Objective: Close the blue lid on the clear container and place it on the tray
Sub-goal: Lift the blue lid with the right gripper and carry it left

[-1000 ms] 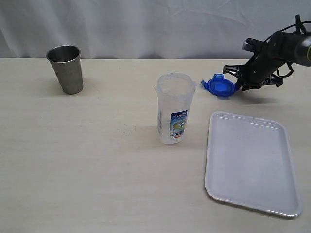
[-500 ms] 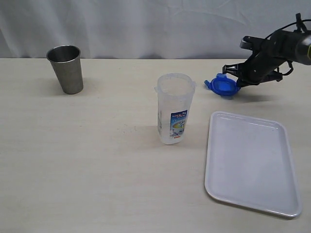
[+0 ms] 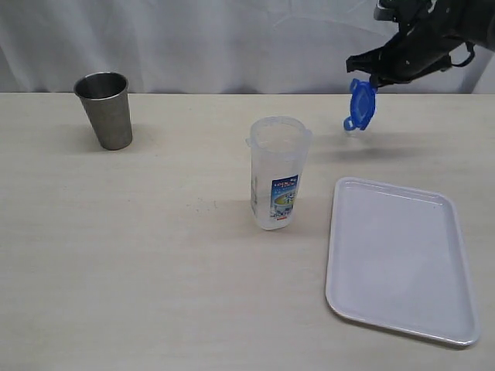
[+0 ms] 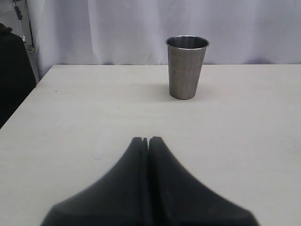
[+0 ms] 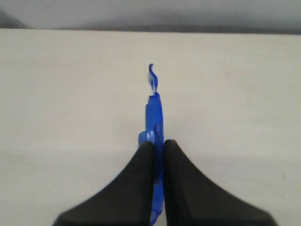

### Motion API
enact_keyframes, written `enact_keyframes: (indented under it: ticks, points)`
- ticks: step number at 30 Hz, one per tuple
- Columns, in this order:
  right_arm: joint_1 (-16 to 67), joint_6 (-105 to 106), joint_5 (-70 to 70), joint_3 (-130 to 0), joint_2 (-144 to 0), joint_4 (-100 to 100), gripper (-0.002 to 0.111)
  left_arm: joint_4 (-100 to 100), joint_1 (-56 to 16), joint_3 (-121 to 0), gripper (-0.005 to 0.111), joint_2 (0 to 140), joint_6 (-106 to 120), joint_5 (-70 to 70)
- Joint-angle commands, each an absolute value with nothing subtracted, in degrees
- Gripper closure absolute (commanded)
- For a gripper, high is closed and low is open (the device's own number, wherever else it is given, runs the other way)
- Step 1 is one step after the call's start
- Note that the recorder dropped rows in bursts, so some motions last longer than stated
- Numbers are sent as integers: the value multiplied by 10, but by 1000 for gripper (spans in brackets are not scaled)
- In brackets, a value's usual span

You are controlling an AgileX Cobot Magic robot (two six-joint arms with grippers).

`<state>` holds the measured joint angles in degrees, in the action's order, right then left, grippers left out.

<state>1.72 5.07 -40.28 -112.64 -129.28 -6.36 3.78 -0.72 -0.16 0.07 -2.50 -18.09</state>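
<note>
Blue lid [image 3: 360, 103], lying on the table [image 3: 155, 255] a second ago, now hangs edge-down above it, pinched in the right end effector [image 3: 373, 77] at two o'clock from the open clear container [image 3: 278, 171], ready for capping.

Right end effector [image 5: 158, 148] pinches blue lid [image 5: 154, 120] edge-on — above table [image 5: 70, 94].

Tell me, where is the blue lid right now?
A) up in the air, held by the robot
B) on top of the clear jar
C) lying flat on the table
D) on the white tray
A: the right end effector pinches the blue lid by its edge above the table, off the clear container and the tray.
</note>
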Motion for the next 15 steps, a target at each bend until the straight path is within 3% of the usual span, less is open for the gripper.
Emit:
enact_keyframes:
  ticks: [1,15]
  points:
    - [45,60,-405,-1126,-1251,-37,104,39,-6,0,99,0,-26,-177]
    - [179,63,-471,-1122,-1138,162,104,39,-6,0,99,0,-26,-177]
